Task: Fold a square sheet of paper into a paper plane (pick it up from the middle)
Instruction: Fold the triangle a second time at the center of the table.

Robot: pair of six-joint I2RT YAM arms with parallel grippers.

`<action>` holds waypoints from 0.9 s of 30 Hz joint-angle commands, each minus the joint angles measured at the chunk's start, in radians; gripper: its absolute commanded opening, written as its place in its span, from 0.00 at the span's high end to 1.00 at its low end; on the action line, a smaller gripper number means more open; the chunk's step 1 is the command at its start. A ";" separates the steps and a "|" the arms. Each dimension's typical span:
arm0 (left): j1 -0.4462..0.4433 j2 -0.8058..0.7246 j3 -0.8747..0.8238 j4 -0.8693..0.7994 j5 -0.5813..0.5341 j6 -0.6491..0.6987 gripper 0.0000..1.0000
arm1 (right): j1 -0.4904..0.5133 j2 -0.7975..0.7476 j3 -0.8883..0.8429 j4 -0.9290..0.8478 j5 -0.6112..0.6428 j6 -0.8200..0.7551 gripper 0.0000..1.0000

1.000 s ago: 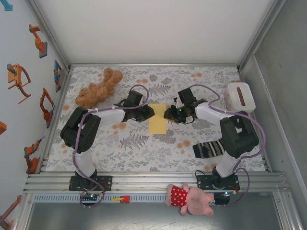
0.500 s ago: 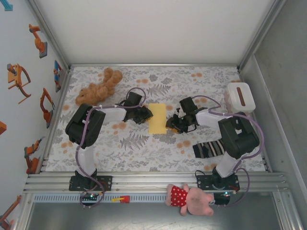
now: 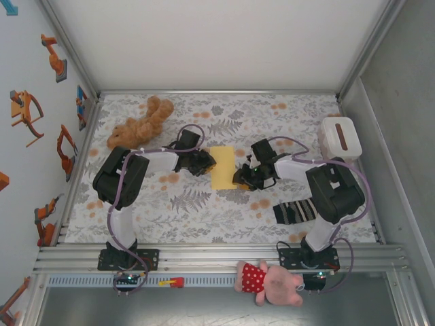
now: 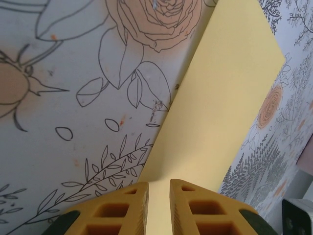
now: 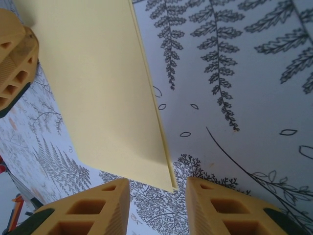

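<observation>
Top external view: a brown teddy (image 3: 139,123) lies near the table's (image 3: 204,210) far left corner, close to the left wall, with patterned cloth bare in front of it. The left arm rises from the near rail, folds its elbow out to the left and stretches its forearm rightward, low over the cloth, so that the left claw (image 3: 207,161) meets the left edge of the sheet of paper (image 3: 222,168). The sheet lies flat in the middle of the table as a narrow pale-yellow rectangle, with open room behind it up to the back wall and in front of it down to the rail. On the left wrist camera the left claw (image 4: 159,183) shows its fingers almost together, a thin slit between them above the sheet (image 4: 220,112); I cannot tell whether they pinch it. The right claw (image 3: 239,180) sits at the sheet's near right corner, its forearm reaching left from an elbow folded near the right side. On the right wrist camera the right claw (image 5: 157,182) stands open and empty, the sheet's (image 5: 102,83) doubled edge ending in a corner between its fingers. A striped sock (image 3: 296,211) is partly covered by the right arm, and a white box (image 3: 340,137) stands against the right wall.
</observation>
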 commanded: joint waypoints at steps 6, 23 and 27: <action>0.007 0.061 0.000 -0.115 -0.017 -0.017 0.81 | 0.025 0.028 0.014 -0.016 0.000 -0.015 0.74; 0.008 0.070 0.004 -0.110 -0.006 -0.009 0.82 | 0.028 0.019 0.015 0.084 -0.014 0.033 0.80; 0.008 0.069 0.006 -0.111 -0.001 -0.005 0.82 | 0.028 0.027 0.020 0.096 0.005 0.044 0.80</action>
